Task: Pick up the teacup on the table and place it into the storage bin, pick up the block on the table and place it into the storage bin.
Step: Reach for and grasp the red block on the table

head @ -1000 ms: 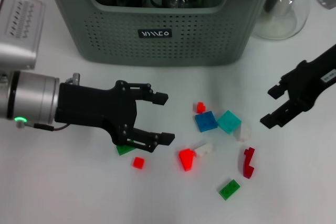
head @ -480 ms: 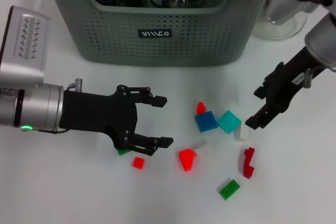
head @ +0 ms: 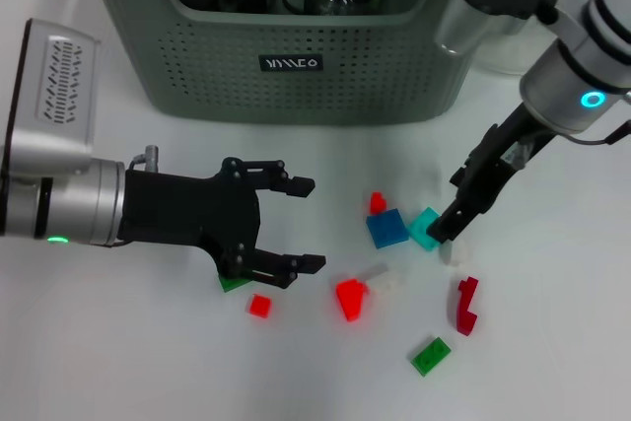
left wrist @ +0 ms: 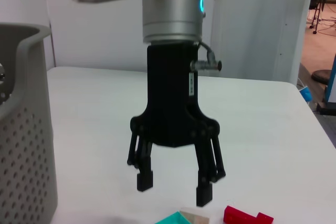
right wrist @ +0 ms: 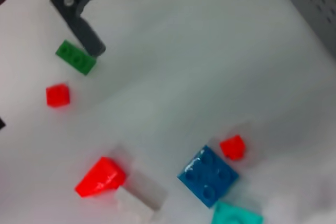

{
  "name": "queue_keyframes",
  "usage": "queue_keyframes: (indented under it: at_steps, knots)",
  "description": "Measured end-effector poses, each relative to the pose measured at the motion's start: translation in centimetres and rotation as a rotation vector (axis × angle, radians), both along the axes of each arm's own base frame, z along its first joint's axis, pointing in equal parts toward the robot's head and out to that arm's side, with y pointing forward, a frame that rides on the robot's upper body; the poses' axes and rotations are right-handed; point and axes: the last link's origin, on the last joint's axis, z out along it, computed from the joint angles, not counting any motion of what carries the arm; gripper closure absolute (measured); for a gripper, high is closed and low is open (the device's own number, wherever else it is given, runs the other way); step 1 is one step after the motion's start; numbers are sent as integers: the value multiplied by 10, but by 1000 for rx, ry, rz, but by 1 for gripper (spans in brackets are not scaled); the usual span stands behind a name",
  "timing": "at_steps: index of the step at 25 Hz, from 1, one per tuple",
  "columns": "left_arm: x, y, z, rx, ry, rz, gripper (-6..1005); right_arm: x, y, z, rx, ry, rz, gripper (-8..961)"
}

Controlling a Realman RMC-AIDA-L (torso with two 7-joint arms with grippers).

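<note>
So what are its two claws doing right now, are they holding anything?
Left gripper: open, holding nothing, low over the table.
Right gripper: open, empty, pointing down by the teal block.

Blue block [right wrist: 208, 174] lying beside small red block [right wrist: 231, 146] and teal block [right wrist: 234, 214]; left gripper's finger [right wrist: 92, 44] above green block [right wrist: 76, 57].

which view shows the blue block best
The right wrist view: the blue block sits low and right of centre, whole, its studs plain. The head view shows it whole too, but smaller, beside the teal block, with the right tool coming down just past that. The left wrist view does not show it.
</note>
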Motion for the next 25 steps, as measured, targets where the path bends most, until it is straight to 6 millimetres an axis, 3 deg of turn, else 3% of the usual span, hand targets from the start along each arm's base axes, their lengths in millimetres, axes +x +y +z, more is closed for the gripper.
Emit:
queue_keyframes:
  at_steps: [10,18,25]
  knots:
    - [0,1,3,16,4,-31,140,-10,-6,-1,8,-13,-44,36]
    - [0,0,4,9,0,-31,140,-14,-27,22,-82,-19,-23,36]
    - [1,1,4,15,-6,-25,140,-2,-43,28,-119,-83,-44,36]
